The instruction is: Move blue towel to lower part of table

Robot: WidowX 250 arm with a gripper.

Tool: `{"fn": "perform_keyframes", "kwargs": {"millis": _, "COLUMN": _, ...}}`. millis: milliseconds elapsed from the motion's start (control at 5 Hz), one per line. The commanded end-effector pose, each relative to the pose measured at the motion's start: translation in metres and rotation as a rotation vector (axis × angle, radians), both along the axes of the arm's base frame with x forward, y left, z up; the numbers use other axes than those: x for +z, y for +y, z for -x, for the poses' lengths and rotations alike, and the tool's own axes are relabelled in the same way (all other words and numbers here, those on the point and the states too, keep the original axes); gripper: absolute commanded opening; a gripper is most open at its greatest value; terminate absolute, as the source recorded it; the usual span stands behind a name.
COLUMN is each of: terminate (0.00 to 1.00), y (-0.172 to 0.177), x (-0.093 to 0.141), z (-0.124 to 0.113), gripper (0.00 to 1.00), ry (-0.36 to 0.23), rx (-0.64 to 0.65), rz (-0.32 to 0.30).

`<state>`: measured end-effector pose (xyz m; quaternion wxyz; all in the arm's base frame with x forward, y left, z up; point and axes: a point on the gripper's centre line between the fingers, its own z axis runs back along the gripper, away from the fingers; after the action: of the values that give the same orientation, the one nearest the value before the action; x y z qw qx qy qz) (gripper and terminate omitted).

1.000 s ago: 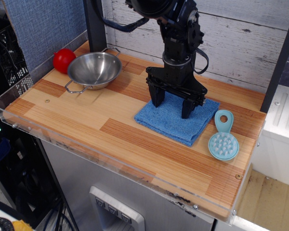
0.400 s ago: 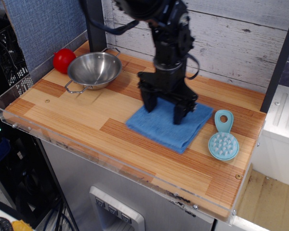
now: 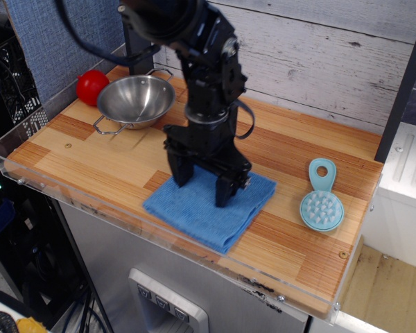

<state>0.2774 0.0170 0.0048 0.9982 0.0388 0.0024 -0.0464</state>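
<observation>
Dragged forward, blue towel lies under spread end effector.

This looks like a robot test bench in a lab rather than a real kitchen. A butcher-block wooden table with a clear acrylic rim stands before a whitewashed plank backdrop and a blue fabric partition panel, with a black wire equipment rack alongside.
</observation>
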Motion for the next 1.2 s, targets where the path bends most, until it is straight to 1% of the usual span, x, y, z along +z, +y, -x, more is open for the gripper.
{"fn": "perform_keyframes", "kwargs": {"millis": 0, "terminate": 0.0, "y": 0.009, "x": 0.004, "z": 0.01, "gripper": 1.0, "ry": -0.004, "rx": 0.004, "rz": -0.014}}
{"fn": "perform_keyframes", "kwargs": {"millis": 200, "terminate": 0.0, "y": 0.015, "x": 0.03, "z": -0.019, "gripper": 1.0, "ry": -0.076, "rx": 0.086, "rz": 0.063}}
{"fn": "perform_keyframes", "kwargs": {"millis": 400, "terminate": 0.0, "y": 0.014, "x": 0.066, "z": -0.059, "gripper": 1.0, "ry": -0.155, "rx": 0.123, "rz": 0.147}}
{"fn": "perform_keyframes", "kwargs": {"millis": 600, "terminate": 0.0, "y": 0.003, "x": 0.096, "z": -0.087, "gripper": 1.0, "ry": -0.193, "rx": 0.102, "rz": 0.153}}
{"fn": "perform_keyframes", "kwargs": {"millis": 800, "terminate": 0.0, "y": -0.002, "x": 0.133, "z": -0.078, "gripper": 1.0, "ry": -0.248, "rx": 0.061, "rz": 0.117}}
{"fn": "perform_keyframes", "kwargs": {"millis": 1000, "terminate": 0.0, "y": -0.002, "x": 0.16, "z": -0.066, "gripper": 1.0, "ry": -0.278, "rx": 0.045, "rz": 0.11}}
